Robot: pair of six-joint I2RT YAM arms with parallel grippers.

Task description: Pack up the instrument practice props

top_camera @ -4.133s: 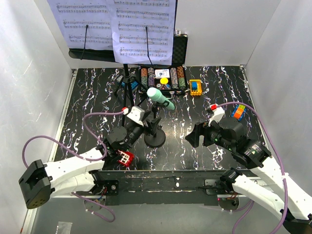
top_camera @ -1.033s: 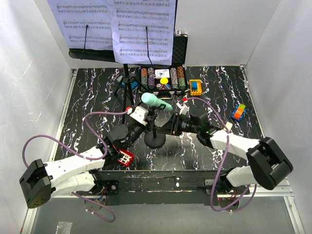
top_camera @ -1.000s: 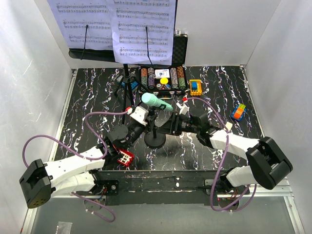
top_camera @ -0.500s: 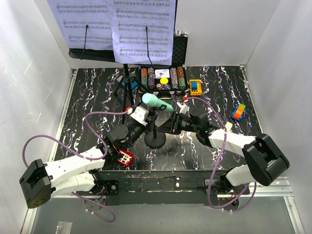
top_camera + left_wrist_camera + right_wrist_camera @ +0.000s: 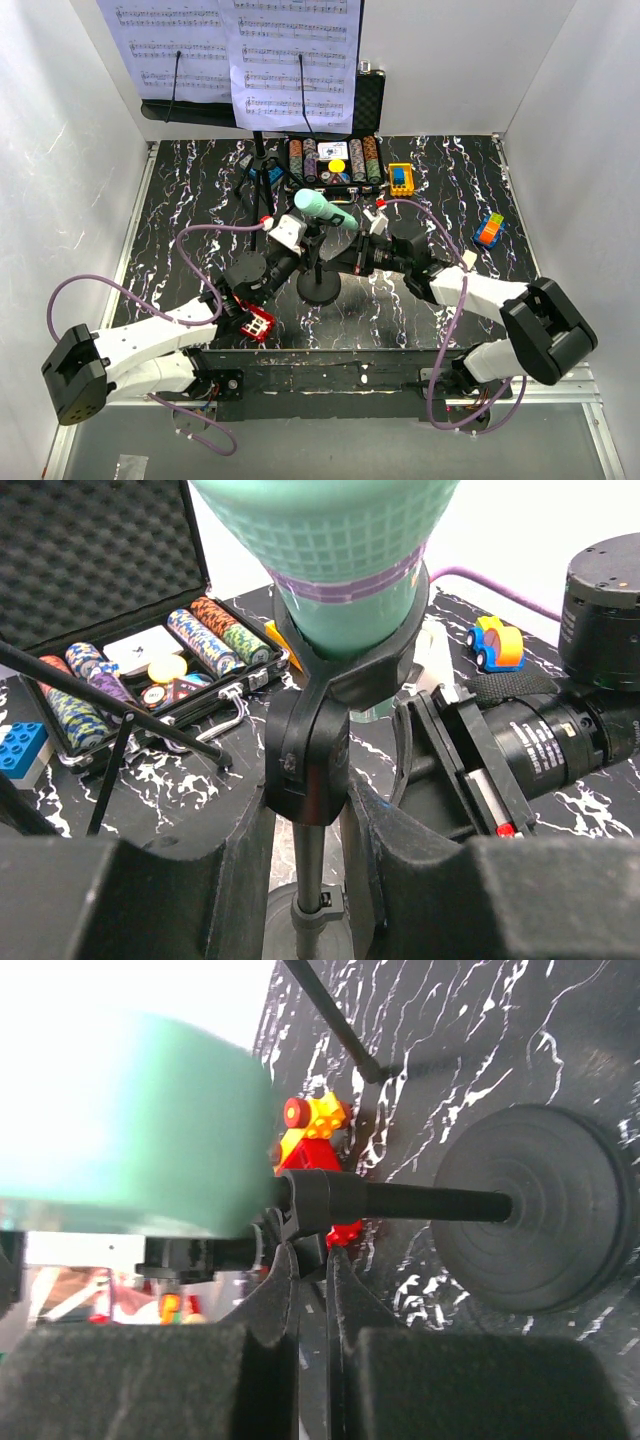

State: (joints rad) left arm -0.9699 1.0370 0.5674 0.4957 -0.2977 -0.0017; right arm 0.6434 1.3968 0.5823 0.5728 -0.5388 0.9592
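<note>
A mint-green microphone [image 5: 322, 208] [image 5: 330, 550] [image 5: 130, 1125] sits in the clip of the small black mic stand [image 5: 320, 285] [image 5: 530, 1205] at mid-table. My left gripper [image 5: 296, 263] [image 5: 305, 825] is shut on the stand's joint block [image 5: 305, 770] just under the clip. From the right, my right gripper [image 5: 340, 262] [image 5: 310, 1260] has its jaws nearly together on a small black tab of that same joint. The tall black music stand [image 5: 190, 112] stands at the back with white sheet-music pages [image 5: 295, 60] on it.
An open black case of poker chips [image 5: 335, 160] [image 5: 130, 660] lies behind the mic stand, a yellow-blue toy [image 5: 400, 178] beside it. A colourful toy car [image 5: 489, 229] is at the right. A red toy with white buttons [image 5: 257, 323] lies by my left arm.
My right arm swung in from the right side to the mic stand, and in the last half second its jaws closed. The left gripper closed on the stand's joint before that.
</note>
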